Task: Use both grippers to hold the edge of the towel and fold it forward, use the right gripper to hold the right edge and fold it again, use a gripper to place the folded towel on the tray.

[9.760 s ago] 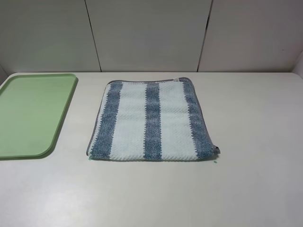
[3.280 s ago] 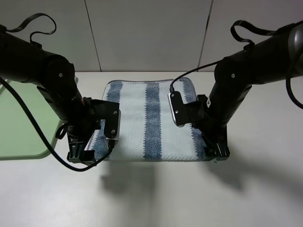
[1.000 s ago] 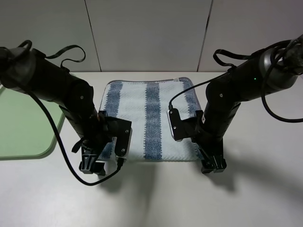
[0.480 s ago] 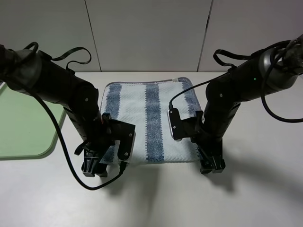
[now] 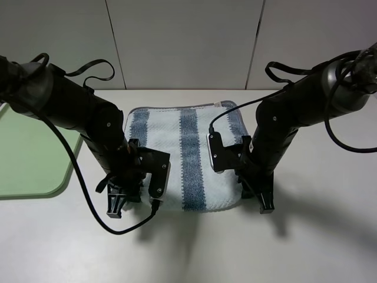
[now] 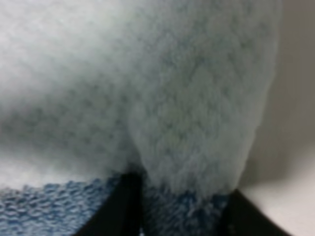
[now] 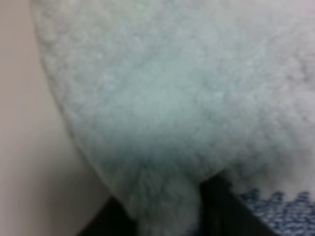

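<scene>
The striped towel (image 5: 185,147) lies in the middle of the table, with its near edge (image 5: 194,206) pinched and bunched. My left gripper (image 5: 119,199) is shut on the towel's near left corner. My right gripper (image 5: 263,199) is shut on the near right corner. In the left wrist view the towel (image 6: 147,88) fills the frame and the cloth is pinched between the black fingers (image 6: 129,206). The right wrist view shows the same: the towel (image 7: 167,98) is pinched between dark fingers (image 7: 221,206). The pale-green tray (image 5: 29,147) lies at the far left, partly hidden by the left arm.
The white table (image 5: 194,253) stretches in front of the towel and to the right of the right arm. A grey panelled wall (image 5: 188,41) stands behind the table. Black cables loop off both arms.
Both grippers have come down and closed on the towel's near corners. The near edge is now pinched and bunched at the table.
</scene>
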